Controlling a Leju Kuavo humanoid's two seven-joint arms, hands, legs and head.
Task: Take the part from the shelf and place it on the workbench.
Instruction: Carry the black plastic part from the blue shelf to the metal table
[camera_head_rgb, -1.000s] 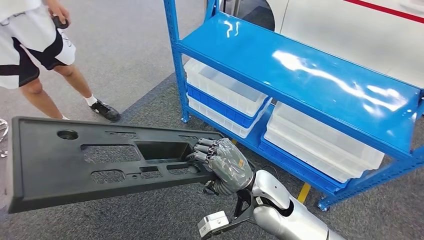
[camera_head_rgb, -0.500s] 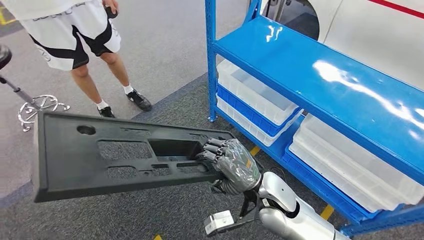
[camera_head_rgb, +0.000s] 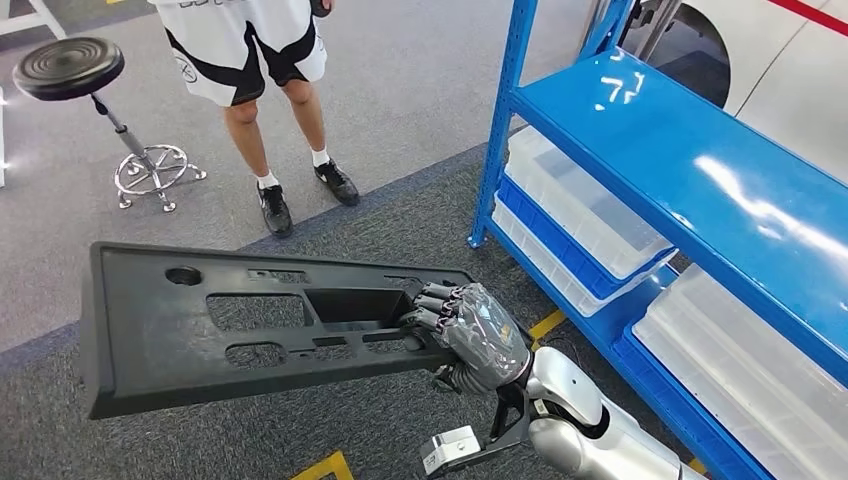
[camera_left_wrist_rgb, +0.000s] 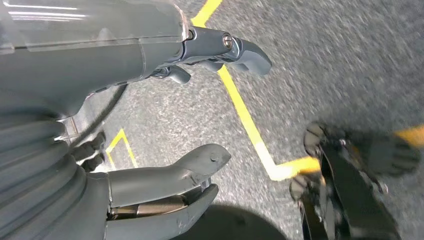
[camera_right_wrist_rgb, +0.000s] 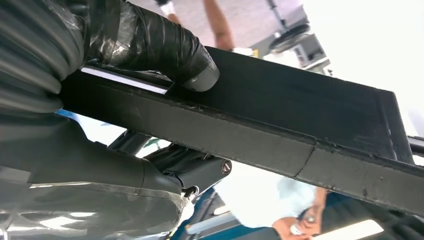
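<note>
A long black plastic panel (camera_head_rgb: 200, 335) with several cut-outs hangs flat over the grey carpet in the head view. My right hand (camera_head_rgb: 470, 330) grips its right end, fingers hooked into a cut-out. From the right wrist camera the panel (camera_right_wrist_rgb: 310, 125) runs away from the hand (camera_right_wrist_rgb: 125, 100), whose thumb lies across its face. My left hand (camera_left_wrist_rgb: 165, 125) hangs over the floor with fingers apart and nothing in it. The blue shelf (camera_head_rgb: 690, 170) stands to the right, its top board bare.
White and blue bins (camera_head_rgb: 580, 215) fill the shelf's lower level. A person in white and black shorts (camera_head_rgb: 250, 60) stands ahead, near a black stool (camera_head_rgb: 80, 75) at the far left. Yellow floor tape (camera_left_wrist_rgb: 245, 115) crosses the grey carpet.
The whole view has swung left: shelf slid right, stool came into sight, person shifted toward centre. My right hand keeps the same hold on the panel.
</note>
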